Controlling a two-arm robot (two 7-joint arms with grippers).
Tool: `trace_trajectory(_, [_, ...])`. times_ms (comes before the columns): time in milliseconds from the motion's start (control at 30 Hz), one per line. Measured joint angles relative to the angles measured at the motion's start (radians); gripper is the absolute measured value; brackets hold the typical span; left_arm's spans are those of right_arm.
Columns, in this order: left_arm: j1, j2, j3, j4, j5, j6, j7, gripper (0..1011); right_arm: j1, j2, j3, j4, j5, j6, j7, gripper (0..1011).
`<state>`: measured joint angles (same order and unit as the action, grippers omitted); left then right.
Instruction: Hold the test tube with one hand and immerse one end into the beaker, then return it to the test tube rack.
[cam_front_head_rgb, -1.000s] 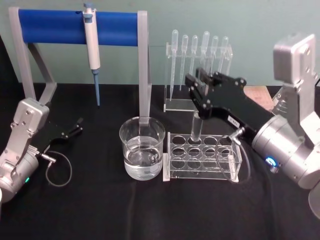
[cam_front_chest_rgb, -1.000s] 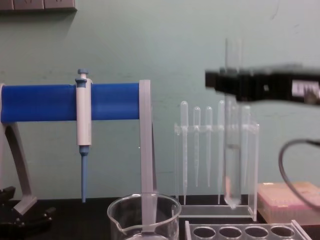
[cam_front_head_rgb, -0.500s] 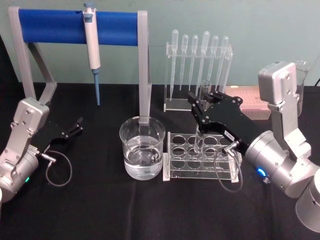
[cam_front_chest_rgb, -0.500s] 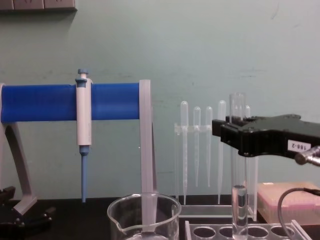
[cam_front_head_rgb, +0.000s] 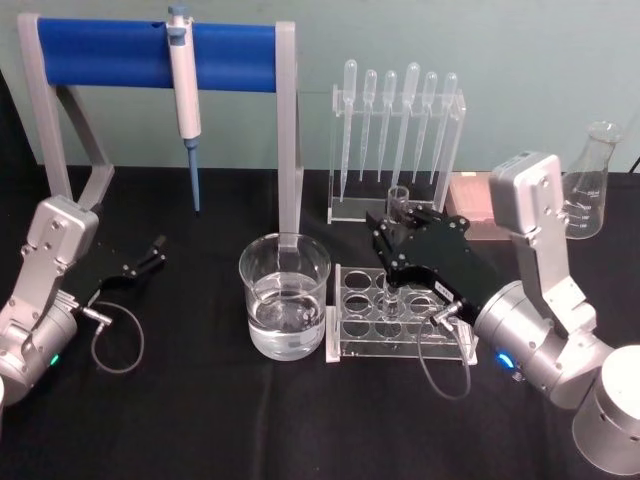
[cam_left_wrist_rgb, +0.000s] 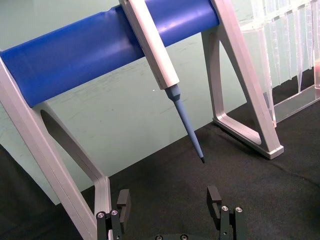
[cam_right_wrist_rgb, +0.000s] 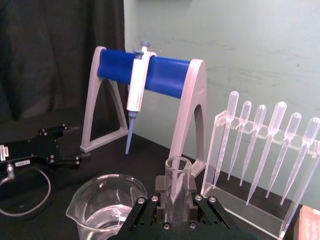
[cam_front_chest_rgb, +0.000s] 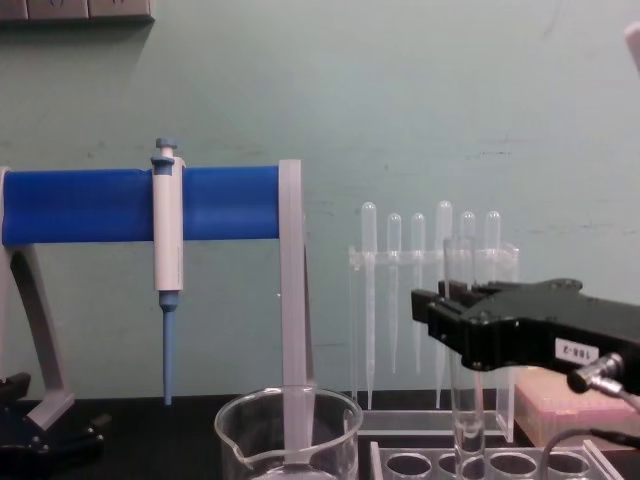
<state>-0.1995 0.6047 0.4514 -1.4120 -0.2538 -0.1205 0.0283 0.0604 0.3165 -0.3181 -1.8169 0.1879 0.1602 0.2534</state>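
So, right gripper: clamped on the test tube; tube upright, bottom end down in a rack hole, toward the bench's right edge
next: let go; lift straight off
left gripper: parked, jaws apart, by the left edge

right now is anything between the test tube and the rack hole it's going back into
Nothing visible blocks it. The right gripper holds the test tube upright, with its lower end already at or just inside a hole of the clear rack. The beaker stands apart on the rack's left.
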Motion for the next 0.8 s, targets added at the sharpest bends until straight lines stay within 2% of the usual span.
trace_trajectory(333, [0.000,0.000,0.000,0.000,0.000,0.000,0.000,1000,0.013,-0.008,-0.013,0.050,-0.030,-0.013,0.015,228])
trace_trajectory(733, [0.000,0.000,0.000,0.000,0.000,0.000,0.000,1000,0.024,-0.004,-0.032,0.072,-0.071,0.008,0.030,230])
trace_trajectory(800, [0.000,0.000,0.000,0.000,0.000,0.000,0.000,1000,0.025,-0.004,-0.032,0.072,-0.075,0.011,0.030,256])
